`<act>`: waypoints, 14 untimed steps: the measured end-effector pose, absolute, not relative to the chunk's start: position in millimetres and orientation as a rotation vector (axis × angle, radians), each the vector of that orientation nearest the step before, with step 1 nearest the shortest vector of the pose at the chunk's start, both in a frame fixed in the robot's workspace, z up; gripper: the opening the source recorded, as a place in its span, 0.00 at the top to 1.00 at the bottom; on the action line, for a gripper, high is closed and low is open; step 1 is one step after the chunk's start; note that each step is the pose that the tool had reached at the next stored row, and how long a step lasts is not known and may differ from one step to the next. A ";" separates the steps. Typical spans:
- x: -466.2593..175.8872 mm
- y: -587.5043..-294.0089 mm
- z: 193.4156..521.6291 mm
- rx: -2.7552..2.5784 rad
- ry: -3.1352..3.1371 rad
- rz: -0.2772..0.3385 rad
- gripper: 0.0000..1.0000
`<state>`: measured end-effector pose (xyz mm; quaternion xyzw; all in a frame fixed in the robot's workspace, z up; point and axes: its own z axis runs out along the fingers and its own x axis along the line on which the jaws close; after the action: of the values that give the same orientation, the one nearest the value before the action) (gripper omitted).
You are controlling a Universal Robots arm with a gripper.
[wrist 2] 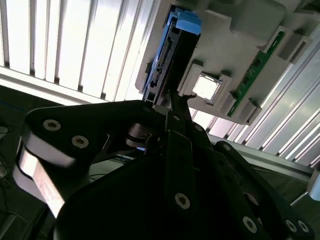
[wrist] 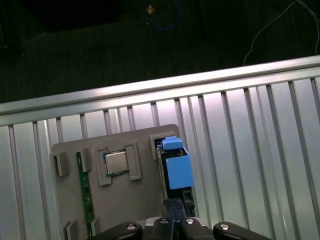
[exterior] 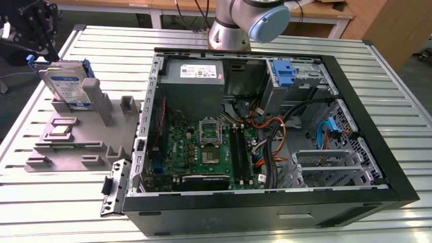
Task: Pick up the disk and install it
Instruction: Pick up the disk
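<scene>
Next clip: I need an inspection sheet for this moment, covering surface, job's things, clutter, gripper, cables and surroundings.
Surface: slatted metal table carrying an open computer case and a grey fixture tray.
Job's things: the disk stands upright in a slot of the tray, not yet in the case.
Clutter: processor chip and green memory stick on the tray; blue bracket inside the case.
Gripper: gripper shut, by the disk's upper edge, not holding it.
Cables: orange, black and blue cables inside the case.
Surroundings: wooden benches; dark floor.
</scene>
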<state>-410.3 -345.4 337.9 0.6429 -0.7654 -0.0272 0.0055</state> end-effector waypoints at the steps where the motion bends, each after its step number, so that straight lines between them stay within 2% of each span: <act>1: -410.0 -345.2 337.9 2.014 -2.395 -0.085 0.90; 14: -406.9 -343.7 336.3 2.092 -2.326 -0.085 0.90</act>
<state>-406.9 -343.7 336.3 0.6685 -0.7432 -0.0273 0.0062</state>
